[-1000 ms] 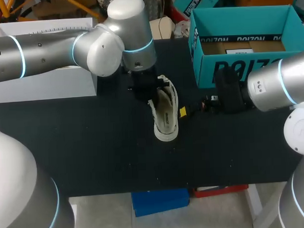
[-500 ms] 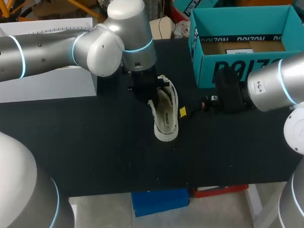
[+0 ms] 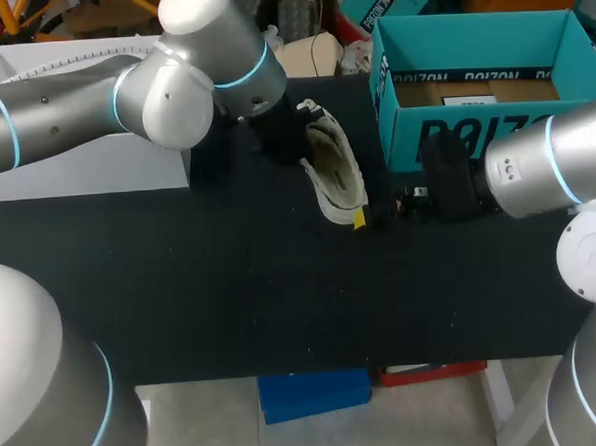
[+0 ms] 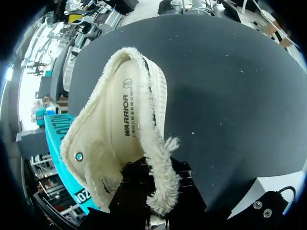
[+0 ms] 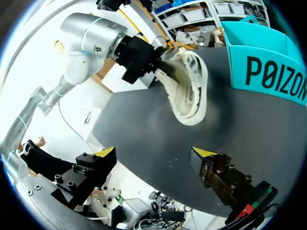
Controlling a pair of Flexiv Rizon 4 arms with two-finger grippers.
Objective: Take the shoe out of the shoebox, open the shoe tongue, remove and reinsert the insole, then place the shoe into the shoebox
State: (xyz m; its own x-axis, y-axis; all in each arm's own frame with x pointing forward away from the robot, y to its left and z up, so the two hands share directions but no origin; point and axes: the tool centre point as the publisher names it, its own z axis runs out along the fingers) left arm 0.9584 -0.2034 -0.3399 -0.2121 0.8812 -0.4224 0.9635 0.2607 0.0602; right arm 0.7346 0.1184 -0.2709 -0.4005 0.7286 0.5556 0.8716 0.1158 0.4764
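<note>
Left gripper: clamped on shoe upper near tongue, a finger each side
Shoe: cream, toe end up, heel tilted down over table, outside shoebox
Right gripper: fingers wide apart, nothing between, clear of shoe
Shoebox: teal, open top, beside shoe

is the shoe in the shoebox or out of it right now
Out. The shoe hangs tilted in the left gripper, held by its upper near the tongue above the table, beside the shoebox and not inside it.
</note>
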